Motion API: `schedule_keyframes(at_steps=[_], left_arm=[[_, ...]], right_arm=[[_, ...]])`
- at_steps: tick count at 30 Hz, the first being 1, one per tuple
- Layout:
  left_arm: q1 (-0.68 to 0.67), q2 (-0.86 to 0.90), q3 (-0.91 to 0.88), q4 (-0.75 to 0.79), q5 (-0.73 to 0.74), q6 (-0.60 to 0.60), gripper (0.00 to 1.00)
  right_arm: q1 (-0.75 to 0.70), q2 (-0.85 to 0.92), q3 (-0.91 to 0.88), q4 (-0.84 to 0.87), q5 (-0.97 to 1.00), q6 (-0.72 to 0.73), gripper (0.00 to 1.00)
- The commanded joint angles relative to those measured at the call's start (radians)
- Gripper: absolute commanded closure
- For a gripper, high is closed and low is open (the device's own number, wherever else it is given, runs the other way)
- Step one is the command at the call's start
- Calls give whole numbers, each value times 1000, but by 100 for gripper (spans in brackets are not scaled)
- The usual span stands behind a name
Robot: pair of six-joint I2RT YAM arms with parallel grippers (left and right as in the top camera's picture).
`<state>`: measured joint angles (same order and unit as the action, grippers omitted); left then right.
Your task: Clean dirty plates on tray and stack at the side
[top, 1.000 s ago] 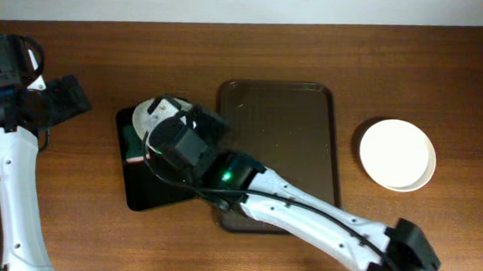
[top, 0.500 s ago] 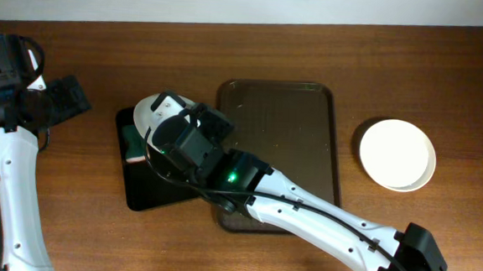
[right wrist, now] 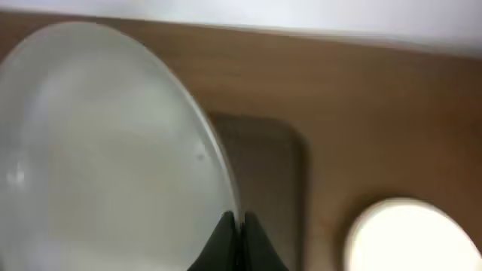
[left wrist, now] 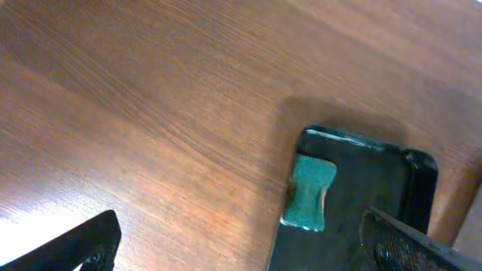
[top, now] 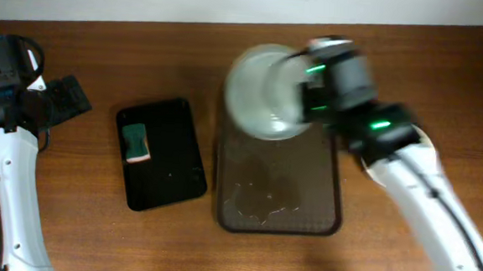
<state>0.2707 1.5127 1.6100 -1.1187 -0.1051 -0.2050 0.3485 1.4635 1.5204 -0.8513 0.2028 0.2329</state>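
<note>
Right jaws pinch the rim of a white plate, held at upper centre of frame over the brown tray; left jaws stand spread above the worktop.

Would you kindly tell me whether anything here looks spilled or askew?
Pale wet-looking streaks lie on the near half of the brown tray, as if liquid was spilled or left there. The black tray sits slightly rotated beside it.
</note>
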Motion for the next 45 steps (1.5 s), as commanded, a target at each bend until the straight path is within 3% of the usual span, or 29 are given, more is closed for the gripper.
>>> schedule_keyframes(at_steps=[1,6,9,12,14,16,17,18,20,21,22,24,27,29,31,37,42,45], left_arm=[[5,-15,3,1,-8,-6,0],[5,-15,3,1,-8,-6,0],[5,-15,3,1,-8,-6,0],[5,-15,3,1,-8,-6,0],[5,-15,3,1,-8,-6,0],[5,-15,3,1,-8,-6,0],[5,-15,3,1,-8,-6,0],[5,-15,3,1,-8,-6,0],[5,-15,3,1,-8,-6,0],[5,-15,3,1,-8,-6,0],[5,-15,3,1,-8,-6,0],[5,-15,3,1,-8,-6,0],[5,-15,3,1,-8,-6,0],[5,-15,3,1,-8,-6,0],[5,-15,3,1,-8,-6,0],[5,-15,3,1,-8,-6,0],[5,-15,3,1,-8,-6,0],[5,-15,3,1,-8,-6,0]], right_arm=[[-438,15,2,-129,-389,75,96],[-988,126,-130,-182,-414,60,96],[-1050,153,-360,-18,-413,65,96],[-1024,153,-453,74,-425,65,95],[-1017,136,-432,85,-482,43,53],[-1009,16,-373,38,-660,-19,41],[-999,-44,-351,2,-694,-22,39],[-942,-166,-332,-61,-810,-108,39],[-776,-338,-332,-126,-862,-234,36],[-650,-422,-332,-129,-861,-254,25],[-555,-483,-332,-109,-859,-247,2],[-419,-556,-332,-88,-838,-257,1],[-396,-621,-332,-96,-635,-284,2],[-381,-682,-353,-109,-521,-428,2],[-383,-814,-534,46,-469,-538,1],[-383,-1422,-1229,359,-430,-503,2],[-378,-1460,-1515,802,-440,-487,2],[-371,-1457,-1515,796,-441,-487,2]])
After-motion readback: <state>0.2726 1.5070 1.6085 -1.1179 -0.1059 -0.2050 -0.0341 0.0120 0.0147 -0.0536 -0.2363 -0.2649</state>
